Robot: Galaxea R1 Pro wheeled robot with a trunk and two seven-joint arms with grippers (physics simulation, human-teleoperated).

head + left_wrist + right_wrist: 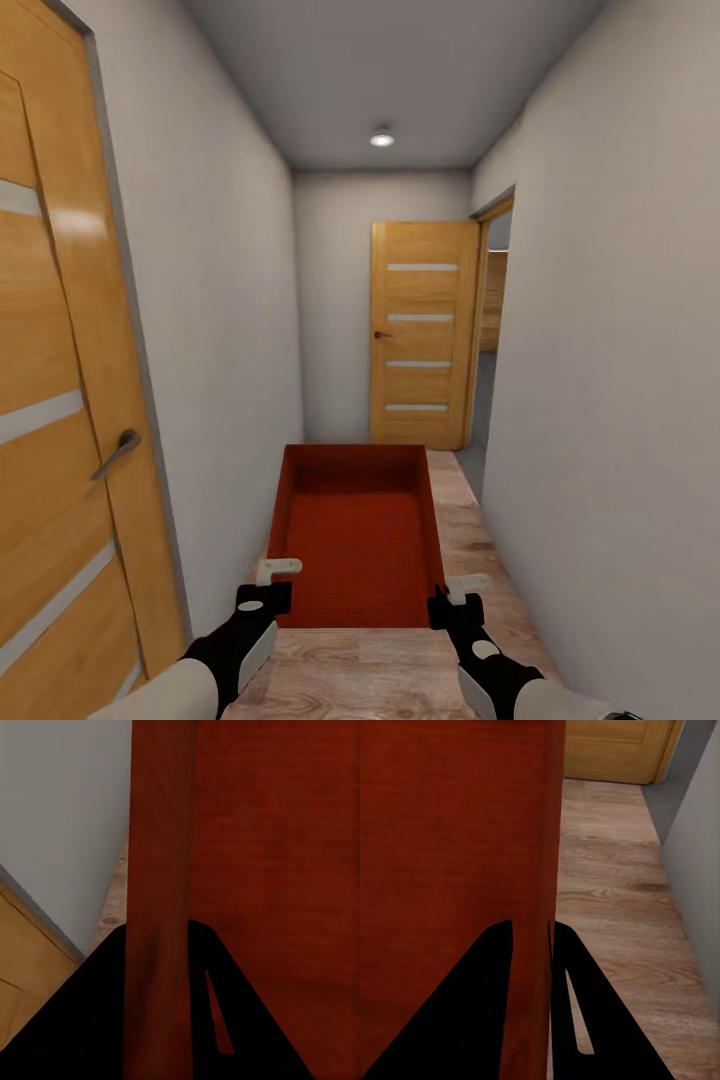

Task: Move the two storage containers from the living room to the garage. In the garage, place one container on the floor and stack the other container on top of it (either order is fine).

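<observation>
1. Even, soft light; one round ceiling lamp (382,138) glows at the corridor's far end.
2. Faint glare patch on left door (60,330).
3. Wrist views: black end effector fingers (465,1020) silhouetted, featureless.
4. Slight softness overall, renders.

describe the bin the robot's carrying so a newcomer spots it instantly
In the narrow white-walled hallway, between the wooden door on the left and the open wooden door at the far end, look low and centre. There sits an orange-red, topless rectangular bin, held by its side walls by the left gripper and right gripper. It is the one red thing there.

wooden doors (424,335), ceiling light (382,139)
</observation>
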